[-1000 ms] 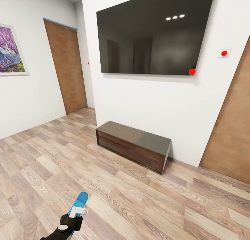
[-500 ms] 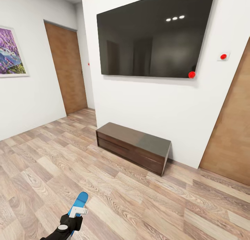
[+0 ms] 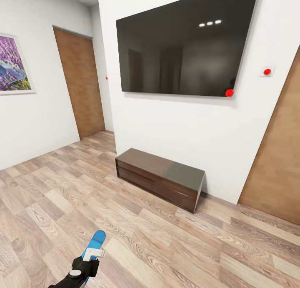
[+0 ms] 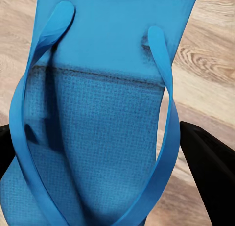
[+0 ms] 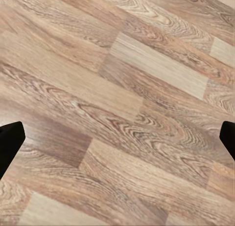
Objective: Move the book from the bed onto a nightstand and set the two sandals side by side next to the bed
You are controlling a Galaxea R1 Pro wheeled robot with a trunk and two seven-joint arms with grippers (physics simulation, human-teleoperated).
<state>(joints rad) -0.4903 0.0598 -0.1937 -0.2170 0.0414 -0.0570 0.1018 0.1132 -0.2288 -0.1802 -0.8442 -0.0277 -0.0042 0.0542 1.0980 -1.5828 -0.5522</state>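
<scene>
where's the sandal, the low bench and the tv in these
sandal (image 4: 105,152), left wrist view, on the textured blue footbed between the straps
low dark bench (image 3: 160,177), head view, on its front face
wall-mounted tv (image 3: 181,46), head view, on the middle of the black screen

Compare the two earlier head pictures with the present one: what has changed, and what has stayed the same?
The whole picture slid slightly down: the television and the low bench sit a little lower, so the camera moved, not the furniture. Nothing was grasped or released. The left gripper stays shut on the blue sandal, at the same spot in view.
</scene>
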